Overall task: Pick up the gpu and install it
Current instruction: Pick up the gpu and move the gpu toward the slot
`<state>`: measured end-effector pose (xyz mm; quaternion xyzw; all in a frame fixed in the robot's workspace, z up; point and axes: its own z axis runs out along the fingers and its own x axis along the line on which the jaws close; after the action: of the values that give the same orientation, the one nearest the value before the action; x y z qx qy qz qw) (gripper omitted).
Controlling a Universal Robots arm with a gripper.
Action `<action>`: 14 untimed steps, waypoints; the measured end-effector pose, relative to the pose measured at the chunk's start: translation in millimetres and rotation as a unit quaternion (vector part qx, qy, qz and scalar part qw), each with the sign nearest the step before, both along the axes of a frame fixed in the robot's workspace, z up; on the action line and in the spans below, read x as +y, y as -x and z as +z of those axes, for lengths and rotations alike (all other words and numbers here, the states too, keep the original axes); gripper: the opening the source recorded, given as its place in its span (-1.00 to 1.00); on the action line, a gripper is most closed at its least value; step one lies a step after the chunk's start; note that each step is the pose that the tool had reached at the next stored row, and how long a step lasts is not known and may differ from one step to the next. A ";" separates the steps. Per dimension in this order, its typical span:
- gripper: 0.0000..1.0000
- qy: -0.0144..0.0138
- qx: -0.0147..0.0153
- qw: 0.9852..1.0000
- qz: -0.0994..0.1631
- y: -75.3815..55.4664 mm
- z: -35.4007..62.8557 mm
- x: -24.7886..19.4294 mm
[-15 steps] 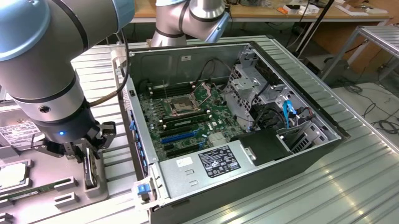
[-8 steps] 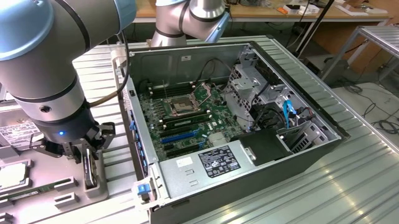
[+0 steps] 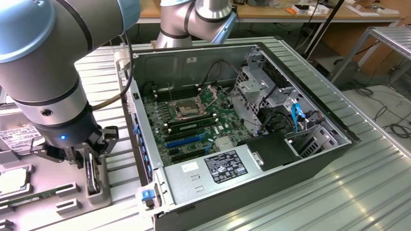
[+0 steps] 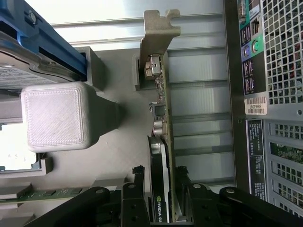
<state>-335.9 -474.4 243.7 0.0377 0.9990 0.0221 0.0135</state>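
Note:
The gpu [image 4: 163, 142] stands on edge in a grey holder [image 3: 96, 195] at the exterior view's left, beside the open computer case [image 3: 308, 120]. It is a thin black card, and its silver bracket [image 4: 158, 38] points away from the wrist. My gripper [image 3: 92, 166] [image 4: 160, 189] is lowered over the card, with one black finger [image 4: 138, 189] at each flat face, part open around it. The card rests in the holder. The motherboard [image 3: 192, 120] with its blue slots [image 3: 186, 141] lies bare inside the case.
The grey parts fixture also carries a hard drive [image 3: 16, 137] with a white label, a green memory stick [image 3: 32, 197] and a square chip [image 3: 13, 179]. A grey printed block [image 4: 57, 116] stands close beside the card. The case's rear panel [image 4: 274, 94] runs along the card's other side.

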 end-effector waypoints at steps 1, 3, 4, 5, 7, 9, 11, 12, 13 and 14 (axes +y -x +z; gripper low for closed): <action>-0.22 0.000 0.000 1.000 0.000 0.3 0.0 0.0; -0.22 0.000 0.000 1.000 0.000 0.4 0.0 0.1; -0.22 0.000 0.000 1.000 0.000 0.5 0.0 0.1; -0.22 0.000 0.000 1.000 0.000 0.6 0.0 0.1; -0.22 0.000 0.000 1.000 0.000 -0.2 -0.1 0.1; -0.22 0.000 0.000 1.000 0.000 -1.1 0.0 0.1; -0.22 0.000 0.000 1.000 0.000 -1.2 0.0 0.1; -0.22 0.000 0.000 1.000 0.000 -1.2 0.0 0.1; -0.22 0.000 0.000 1.000 0.000 -1.2 0.0 0.1; -0.22 0.000 0.000 1.000 0.000 -1.2 0.0 0.1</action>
<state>-334.7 -474.3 243.7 0.0377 0.9989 0.0222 0.0135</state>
